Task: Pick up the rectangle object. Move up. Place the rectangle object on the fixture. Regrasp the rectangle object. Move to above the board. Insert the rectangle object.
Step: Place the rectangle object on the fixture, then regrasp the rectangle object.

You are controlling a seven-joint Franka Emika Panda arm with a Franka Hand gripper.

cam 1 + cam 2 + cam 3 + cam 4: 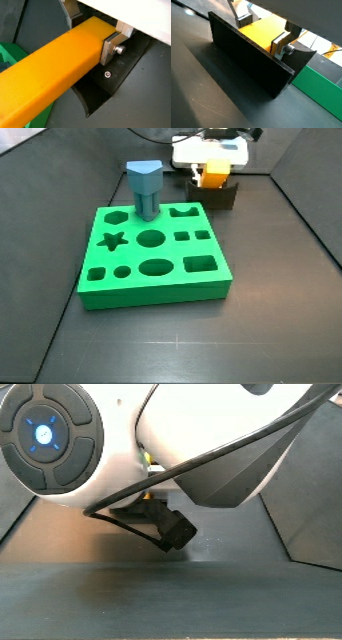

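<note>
- Gripper [93,31] sits at the fixture [251,60], its silver fingers [110,46] clamped on the two sides of the rectangle object [50,75] near one end of it.
- Both wrist views show the rectangle object's long axis sloping up, away from the fingers and crosswise to their closing direction; most of its length juts out past the grip.
- In a wrist view the block lies over the dark fixture, whose upright plate stands just beside the fingers; whether the block's underside already rests on the fixture cannot be told.
- In a side view the rectangle object [214,173] shows orange above the fixture [218,196], at the far edge of the table behind the board [154,258].
- My judgement: the coming move turns on this overhang, since the free end points toward the board's side and a regrasp would need the block seated firmly first.
- Blue peg [143,190] stands upright in the board near the fixture; it looks like the nearest obstacle for a path toward the cut-outs.
- One side view is filled by the robot's own body, so it adds nothing about the grip.
</note>
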